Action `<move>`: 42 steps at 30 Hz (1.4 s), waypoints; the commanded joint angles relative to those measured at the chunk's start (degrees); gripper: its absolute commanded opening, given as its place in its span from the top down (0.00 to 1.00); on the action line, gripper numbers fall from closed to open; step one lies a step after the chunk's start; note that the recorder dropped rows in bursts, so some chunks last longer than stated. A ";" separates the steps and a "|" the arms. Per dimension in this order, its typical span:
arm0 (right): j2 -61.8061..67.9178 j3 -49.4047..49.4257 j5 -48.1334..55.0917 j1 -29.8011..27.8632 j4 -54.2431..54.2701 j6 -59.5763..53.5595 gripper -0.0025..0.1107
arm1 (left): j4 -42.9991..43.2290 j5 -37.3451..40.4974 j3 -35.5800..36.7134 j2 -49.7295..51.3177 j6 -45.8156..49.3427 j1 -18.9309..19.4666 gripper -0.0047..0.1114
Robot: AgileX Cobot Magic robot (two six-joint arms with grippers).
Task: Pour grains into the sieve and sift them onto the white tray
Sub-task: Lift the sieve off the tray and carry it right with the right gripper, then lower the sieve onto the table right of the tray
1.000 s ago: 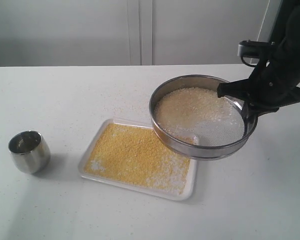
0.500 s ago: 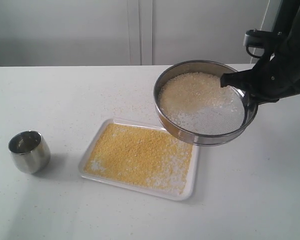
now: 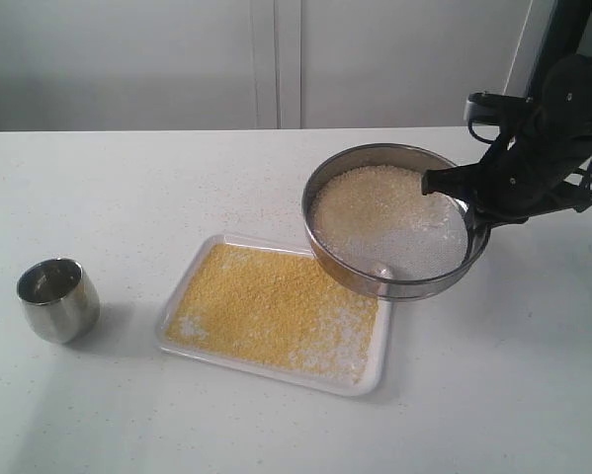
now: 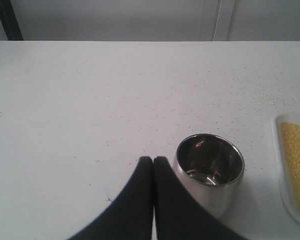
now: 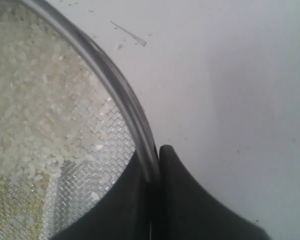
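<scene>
Above the far right corner of the white tray (image 3: 373, 373), the sieve (image 3: 394, 289) hangs tilted in the right gripper (image 3: 470, 202). Its jaws are pinched narrowly on the steel rim, one finger inside the ring and one outside. Part of the sieve overhangs the table (image 3: 157, 188) beyond the tray's edge. To sift well, it seems best to bring the ring squarely over the tray and hold it level. Short, gentle shakes would then drop any fine meal inside the rim and keep the coarse grains from spilling over the low side. The pinch grips only one spot on the rim, so hard jolts could twist the sieve in the jaws. The grains (image 3: 375, 207) in the sieve look pale, beige-white and coarse. They are heaped towards the far left of the mesh, and the near right part shows bare wire. A sandy yellow layer (image 3: 261, 301) covers most of the tray, with some whitish grains at its near corners, so the sifting looks nearly finished. The left gripper (image 4: 153, 161) is fully closed on nothing, held up above the table short of the small steel cup (image 4: 210, 167), which stands upright well apart from the tray.
</scene>
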 commanded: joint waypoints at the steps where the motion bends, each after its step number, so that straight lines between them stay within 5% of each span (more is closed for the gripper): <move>1: 1.23 -2.16 -2.43 -0.88 1.06 2.18 0.98 | 0.14 -0.26 0.37 -0.51 -0.28 0.11 0.96; 24: 15.12 -15.22 -4.37 -3.13 1.05 20.47 0.98 | 0.14 -0.26 0.37 -0.51 -0.28 0.11 0.96; 42: 17.55 -15.44 -3.05 -3.13 0.77 21.79 0.98 | 0.14 -0.26 0.37 -0.51 -0.28 0.11 0.96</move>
